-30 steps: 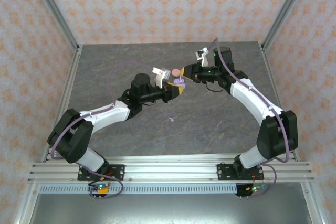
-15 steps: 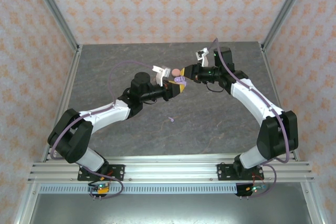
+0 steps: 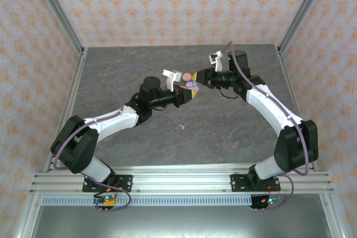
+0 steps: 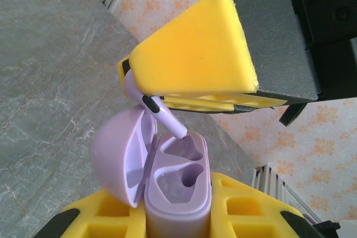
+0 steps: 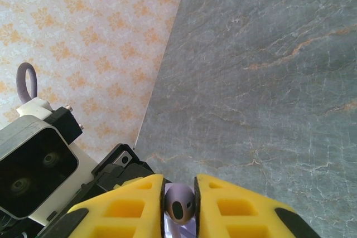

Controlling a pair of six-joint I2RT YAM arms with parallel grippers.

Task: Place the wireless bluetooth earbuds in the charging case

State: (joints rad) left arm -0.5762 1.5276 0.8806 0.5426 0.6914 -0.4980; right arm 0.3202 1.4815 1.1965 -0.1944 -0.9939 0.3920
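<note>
two hands met above the bench [image 3: 234, 126]. left hand [image 4: 177, 221] clamped the open lavender charging case [image 4: 178, 193]. right hand [image 5: 179, 196] pinched a lavender earbud [image 4: 156, 107] just above the left hand, stem tip at a socket rim. second earbud [image 3: 181, 127] lay on the bench, well apart from both hands.

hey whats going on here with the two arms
The left gripper holds an open lavender charging case upright between its fingers. The right gripper pinches a lavender earbud, with the stem tip right at one of the case's slots. It is not seated yet, and both slots look empty. Another small earbud lies loose on the table, nearer the arm bases.
</note>
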